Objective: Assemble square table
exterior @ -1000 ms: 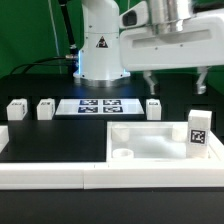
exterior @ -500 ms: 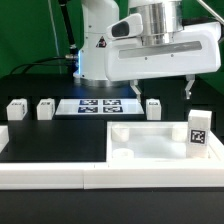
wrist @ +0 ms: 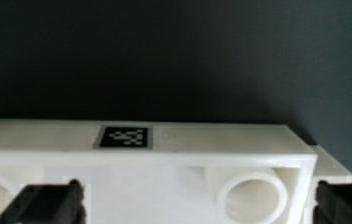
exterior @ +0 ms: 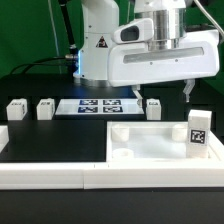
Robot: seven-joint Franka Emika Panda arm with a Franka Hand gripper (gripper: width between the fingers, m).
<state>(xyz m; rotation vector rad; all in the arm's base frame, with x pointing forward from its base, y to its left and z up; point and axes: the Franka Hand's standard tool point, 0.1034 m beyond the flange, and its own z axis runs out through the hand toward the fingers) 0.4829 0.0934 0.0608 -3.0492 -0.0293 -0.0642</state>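
Observation:
The square table slab [exterior: 160,143] lies at the exterior view's lower right, white, with a raised rim and round corner sockets. In the wrist view its rim [wrist: 208,140] carries a black-and-white tag [wrist: 127,137], and a round socket [wrist: 249,190] shows. My gripper [exterior: 160,95] hangs open and empty above the slab's back edge; in the wrist view the gripper [wrist: 194,205] spans the slab with dark fingers [wrist: 48,205] wide apart. Three white tagged legs [exterior: 15,110], [exterior: 45,108], [exterior: 153,107] stand in a row behind. A fourth leg [exterior: 198,128] stands at the slab's right side.
The marker board [exterior: 98,105] lies flat behind the slab, between the legs. A long low white border wall [exterior: 50,176] runs along the front, with a short piece at the exterior view's left [exterior: 3,135]. The robot base [exterior: 98,45] stands at the back.
My gripper has moved toward the exterior view's left and slightly lower, now over the slab's back edge. It stays open. The parts have not moved.

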